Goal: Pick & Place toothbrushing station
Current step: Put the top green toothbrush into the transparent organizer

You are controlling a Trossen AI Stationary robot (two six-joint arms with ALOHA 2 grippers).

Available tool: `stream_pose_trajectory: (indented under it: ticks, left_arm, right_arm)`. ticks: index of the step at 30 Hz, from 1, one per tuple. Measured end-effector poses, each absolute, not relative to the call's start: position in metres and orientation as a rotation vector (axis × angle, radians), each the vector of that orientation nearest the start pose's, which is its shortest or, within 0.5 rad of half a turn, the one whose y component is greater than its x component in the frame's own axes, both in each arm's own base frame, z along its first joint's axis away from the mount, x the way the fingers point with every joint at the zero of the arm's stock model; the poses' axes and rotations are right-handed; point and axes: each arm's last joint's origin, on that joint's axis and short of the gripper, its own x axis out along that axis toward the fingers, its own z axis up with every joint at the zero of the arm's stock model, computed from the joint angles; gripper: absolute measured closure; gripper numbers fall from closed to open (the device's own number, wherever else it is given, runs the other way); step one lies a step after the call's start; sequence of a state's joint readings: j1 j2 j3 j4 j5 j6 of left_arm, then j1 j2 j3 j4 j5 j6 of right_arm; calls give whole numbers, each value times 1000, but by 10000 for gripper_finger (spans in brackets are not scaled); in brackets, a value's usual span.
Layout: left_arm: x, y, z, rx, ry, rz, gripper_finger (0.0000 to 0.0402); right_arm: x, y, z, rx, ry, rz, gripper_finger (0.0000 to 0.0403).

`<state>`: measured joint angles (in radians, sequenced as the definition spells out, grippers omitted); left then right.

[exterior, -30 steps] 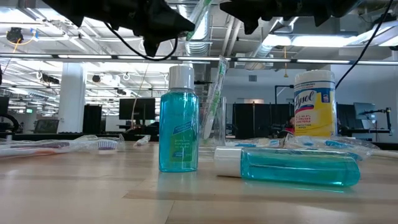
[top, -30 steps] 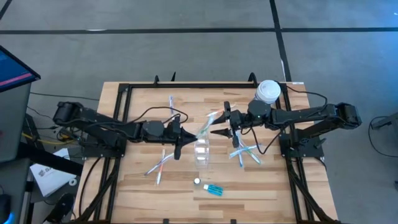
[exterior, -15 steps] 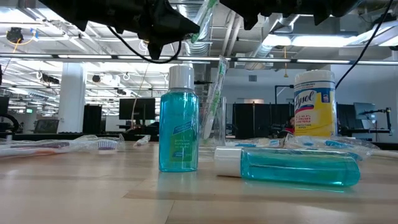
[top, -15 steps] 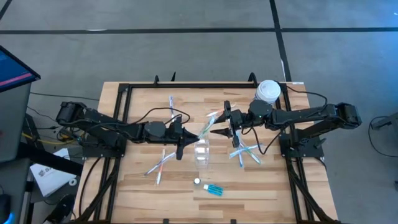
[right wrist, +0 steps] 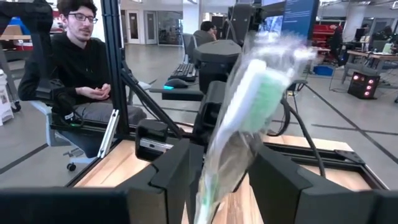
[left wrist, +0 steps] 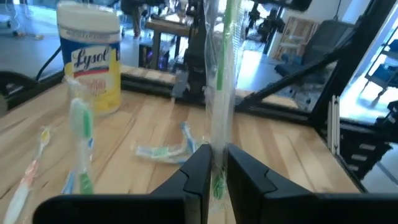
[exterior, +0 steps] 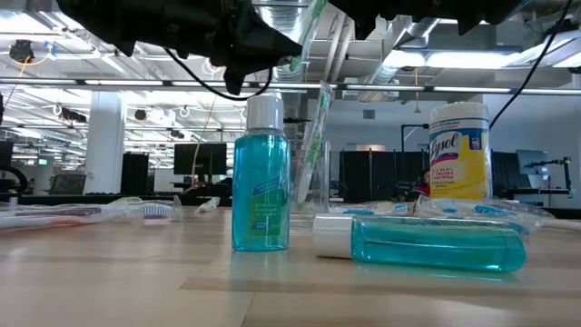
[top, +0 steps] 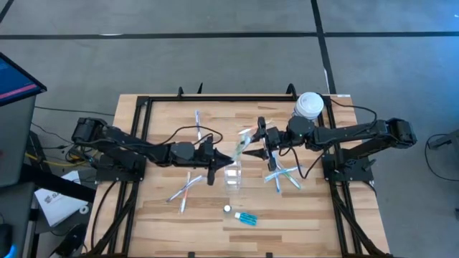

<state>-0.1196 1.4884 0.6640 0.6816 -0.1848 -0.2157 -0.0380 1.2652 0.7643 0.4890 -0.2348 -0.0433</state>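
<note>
My left gripper (top: 221, 161) is shut on a green toothbrush in a clear wrapper (top: 242, 143), held above the table's middle. My right gripper (top: 245, 152) stands open; the brush's head end (right wrist: 249, 99) passes between its fingers. A clear tumbler (top: 233, 179) stands just near of both grippers, with a green toothbrush (exterior: 318, 127) upright in it. Loose toothbrushes lie at the left (top: 185, 190), the far side (top: 199, 120) and the right (top: 281, 175). One small blue white-capped bottle (exterior: 260, 177) stands upright; another (exterior: 427, 243) lies on its side. My left gripper pinches the wrapped toothbrush's lower handle (left wrist: 214, 155) between its two fingers, which come level from the table's left and lie across it. The brush stands nearly upright, leaning toward the far right, lifted clear of the table. Whether my right gripper touches the wrapper, I cannot tell.
A yellow container with a white lid (top: 309, 105) stands at the far right corner. A black frame (top: 215, 98) runs along the table's far edge. A person (right wrist: 81, 68) sits beyond the table's left side.
My left gripper has sunk a little and gone toward the table's right edge, carrying the wrapped toothbrush with it. The brush stays nearly upright and clear of the table.
</note>
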Motion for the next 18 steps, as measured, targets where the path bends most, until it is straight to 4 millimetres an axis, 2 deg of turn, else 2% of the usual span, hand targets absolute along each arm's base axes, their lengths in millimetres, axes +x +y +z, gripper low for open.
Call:
stream_pose_trajectory:
  ticks: [9,18]
  left_arm:
    - [307,-31,209,-198,115,79,361]
    - [307,-31,210,-200,107,78,361]
  right_arm:
    - [280,-1,289,-48,11,209,267]
    - [280,0,290,-51,1,210,364]
